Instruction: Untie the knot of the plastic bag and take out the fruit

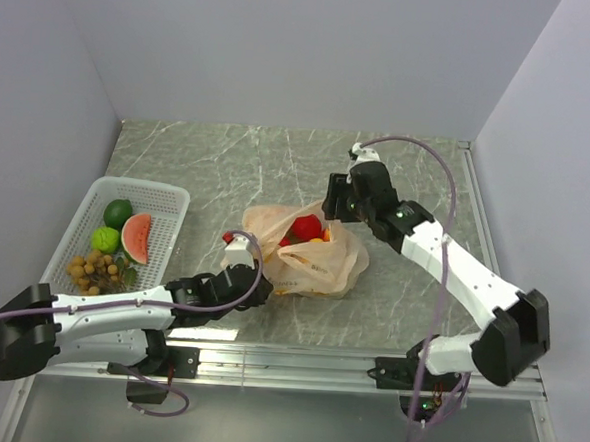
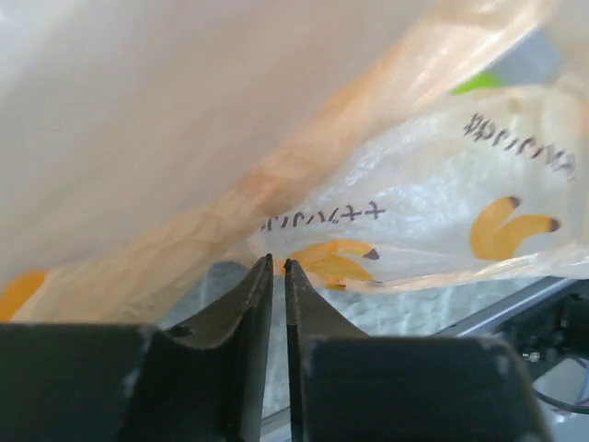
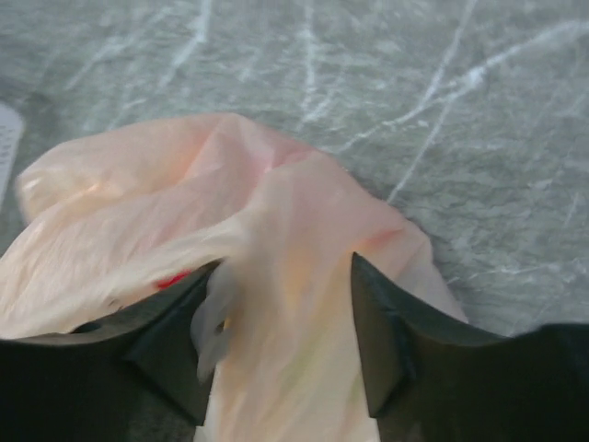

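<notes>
Plastic bag, thin, crinkly, see-through peach film with orange banana prints, sits slumped around the middle of the grey marbled table, mouth gaping so red and orange fruit shows inside. Left end effector has its dark tapered fingers nearly closed at the bag's near edge, can't tell if any film is actually pinched, while the right end effector is spread wide with a bunched fold of film between its fingers. White lattice basket by the left edge holds green fruit and a watermelon slice.
</notes>
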### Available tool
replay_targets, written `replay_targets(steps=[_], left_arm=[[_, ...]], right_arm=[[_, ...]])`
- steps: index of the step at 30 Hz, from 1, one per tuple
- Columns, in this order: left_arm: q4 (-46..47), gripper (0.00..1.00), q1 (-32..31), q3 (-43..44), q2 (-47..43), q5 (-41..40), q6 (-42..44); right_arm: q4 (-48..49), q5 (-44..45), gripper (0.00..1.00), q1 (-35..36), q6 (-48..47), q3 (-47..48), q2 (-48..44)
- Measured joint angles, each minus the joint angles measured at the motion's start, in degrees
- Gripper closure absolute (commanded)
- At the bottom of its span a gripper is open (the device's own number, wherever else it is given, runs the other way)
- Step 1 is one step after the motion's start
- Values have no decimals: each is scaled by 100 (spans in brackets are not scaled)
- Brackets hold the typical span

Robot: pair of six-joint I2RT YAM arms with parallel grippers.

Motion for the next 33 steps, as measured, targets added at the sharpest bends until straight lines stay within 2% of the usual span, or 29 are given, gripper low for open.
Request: replay_targets(steps=[3, 7, 11, 13, 19, 20, 22, 23, 24, 25, 26, 28, 29, 33], left_arm=[[-127, 76, 0, 212, -37, -17, 52], [-136, 76, 0, 479, 48, -20, 133], [-177, 77, 0, 522, 195, -24, 105], [-256, 78, 0, 522, 247, -24, 52], [-413, 76, 0, 522, 249, -13, -15], [-422, 74, 0, 522, 212, 9, -2], [-409, 61, 0, 527, 83, 57, 81], [-380, 54, -2, 533, 2, 92, 155], [-328, 42, -2, 549, -85, 144, 208], [-271, 39, -2, 584, -162, 190, 313], [-170, 36, -2, 640, -225, 260, 391], [68, 35, -2, 828, -273, 385, 573], [179, 35, -2, 981, -247, 435, 669], [463, 36, -2, 1921, 306, 533, 1086]], right_arm=[[-201, 343, 34, 588, -94, 90, -448], [-363, 566, 33, 1338, -179, 391, -905], [-382, 730, 33, 1672, -81, 372, -1054], [-369, 855, 34, 1694, 63, 22, -1062], [-782, 1117, 40, 1569, 850, -2035, -1248], [-885, 1145, 42, 1497, 1021, -2354, -1397], [-1088, 1200, 46, 1360, 1349, -2809, -1840], [-1095, 1222, 57, 1307, 1486, -2966, -2111], [-1102, 1239, 63, 1283, 1580, -3053, -2369], [-1080, 1248, 67, 1281, 1676, -3088, -2586], [-1014, 1255, 75, 1281, 1742, -3093, -2776], [-898, 1274, 81, 1281, 1801, -3093, -2962], [-855, 1287, 88, 1281, 1818, -3091, -3014], [-767, 1266, 95, 1281, 1792, -3088, -3051]])
